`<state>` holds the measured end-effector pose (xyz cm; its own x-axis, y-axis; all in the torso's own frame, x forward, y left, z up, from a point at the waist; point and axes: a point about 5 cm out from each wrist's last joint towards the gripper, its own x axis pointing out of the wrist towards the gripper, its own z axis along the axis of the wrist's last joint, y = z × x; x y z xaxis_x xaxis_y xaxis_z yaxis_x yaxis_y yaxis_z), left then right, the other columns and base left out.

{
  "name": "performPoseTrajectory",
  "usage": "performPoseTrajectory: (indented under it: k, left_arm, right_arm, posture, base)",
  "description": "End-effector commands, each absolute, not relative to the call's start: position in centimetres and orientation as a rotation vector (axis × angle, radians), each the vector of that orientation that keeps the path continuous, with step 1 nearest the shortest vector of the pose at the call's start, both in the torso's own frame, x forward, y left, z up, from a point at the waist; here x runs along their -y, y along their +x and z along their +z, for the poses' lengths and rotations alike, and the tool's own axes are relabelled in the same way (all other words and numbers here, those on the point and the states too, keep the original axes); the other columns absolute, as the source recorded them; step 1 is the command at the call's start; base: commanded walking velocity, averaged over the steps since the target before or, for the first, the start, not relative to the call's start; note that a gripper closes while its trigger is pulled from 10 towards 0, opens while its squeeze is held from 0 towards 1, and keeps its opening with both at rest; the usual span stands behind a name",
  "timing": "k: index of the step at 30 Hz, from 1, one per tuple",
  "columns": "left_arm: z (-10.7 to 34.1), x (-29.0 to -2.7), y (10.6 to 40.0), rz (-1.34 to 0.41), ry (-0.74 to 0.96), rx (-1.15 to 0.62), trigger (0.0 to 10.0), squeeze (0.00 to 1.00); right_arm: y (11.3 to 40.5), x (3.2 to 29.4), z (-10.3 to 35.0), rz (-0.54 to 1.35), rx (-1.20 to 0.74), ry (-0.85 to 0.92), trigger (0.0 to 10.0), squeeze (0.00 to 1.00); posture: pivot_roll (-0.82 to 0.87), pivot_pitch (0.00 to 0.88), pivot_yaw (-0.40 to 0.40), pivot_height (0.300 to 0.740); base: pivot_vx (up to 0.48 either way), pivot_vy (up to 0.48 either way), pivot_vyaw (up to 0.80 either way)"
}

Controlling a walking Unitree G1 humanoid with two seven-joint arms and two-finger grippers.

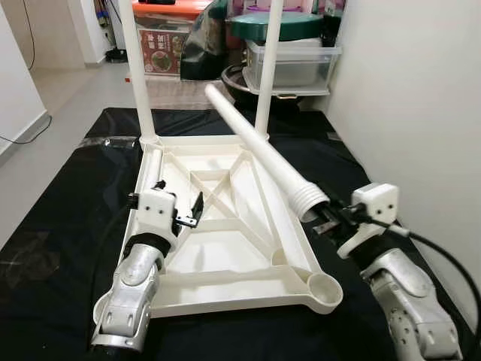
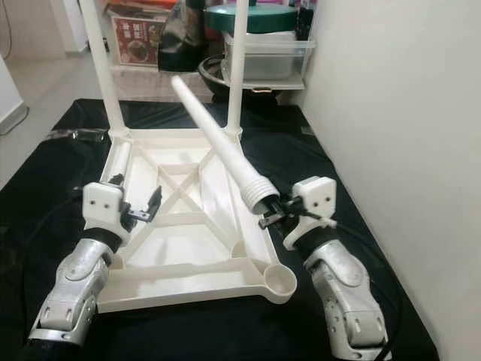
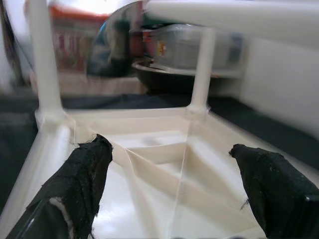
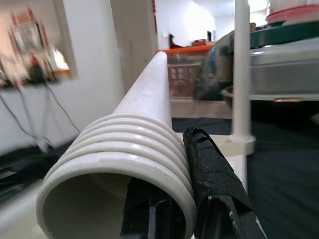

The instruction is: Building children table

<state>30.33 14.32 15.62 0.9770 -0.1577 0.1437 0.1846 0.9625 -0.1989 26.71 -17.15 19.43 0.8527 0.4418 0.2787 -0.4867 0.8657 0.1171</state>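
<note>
Black mat (image 1: 60, 248) bears tabletop (image 1: 225, 248); right gripper (image 1: 325, 219) clamps leg (image 1: 259, 147) (threaded end).

red box (image 1: 159, 51) print too blurred, perhaps, to read

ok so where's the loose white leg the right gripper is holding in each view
Left eye view: loose leg runs diagonally over the tabletop, threaded end at the right gripper.
Right eye view: same diagonal, centre.
Left wrist view: blurred white bar along the upper right.
Right wrist view: threaded open end up close.
Shared landmark: the far right mounted leg.
</note>
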Motion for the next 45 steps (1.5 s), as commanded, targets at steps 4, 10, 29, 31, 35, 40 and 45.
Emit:
performPoseTrajectory:
  k: [4, 10, 29, 31, 35, 40, 45]
  left_arm:
    - [16.4, -12.9, 29.7, -0.358, -0.448, 0.1, 10.0, 0.0]
    - [16.9, -11.3, 28.2, -0.597, -0.71, 0.051, 10.0, 0.0]
    - [18.3, -13.0, 28.6, -0.732, -1.174, 0.012, 10.0, 0.0]
    - [18.5, -13.1, 28.6, -0.739, -1.175, 0.02, 10.0, 0.0]
    - [18.8, -14.8, 28.6, -0.695, -1.163, 0.043, 10.0, 0.0]
    - [19.0, -17.9, 29.0, -0.591, -1.157, 0.09, 10.0, 0.0]
    - [19.1, -20.1, 29.5, -0.498, -1.151, 0.123, 10.0, 0.0]
  right_arm:
    - [26.3, 16.3, 19.5, 0.581, 0.251, 0.269, 0.0, 0.0]
    - [26.2, 15.5, 18.4, 0.644, 0.219, 0.356, 0.0, 0.0]
    - [21.1, 14.9, 15.1, 1.145, -0.055, 0.421, 0.0, 0.0]
    - [21.1, 15.1, 14.9, 1.142, -0.068, 0.41, 0.0, 0.0]
    - [21.0, 16.2, 14.4, 1.134, -0.106, 0.4, 0.0, 0.0]
    - [20.9, 18.0, 14.0, 1.114, -0.145, 0.38, 0.0, 0.0]
    - [21.0, 18.4, 14.1, 1.109, -0.145, 0.372, 0.0, 0.0]
  posture:
    - [0.07, 0.0, -0.076, 0.74]
    - [0.07, 0.0, -0.07, 0.74]
    - [0.06, 0.0, -0.067, 0.74]
    - [0.06, 0.0, -0.067, 0.74]
    - [0.07, 0.0, -0.073, 0.74]
    - [0.07, 0.0, -0.075, 0.74]
    - [0.07, 0.0, -0.076, 0.74]
  base:
    - [0.0, 0.0, 0.0]
    - [0.0, 0.0, 0.0]
    - [0.0, 0.0, 0.0]
    - [0.0, 0.0, 0.0]
    - [0.0, 0.0, 0.0]
    - [0.0, 0.0, 0.0]
    - [0.0, 0.0, 0.0]
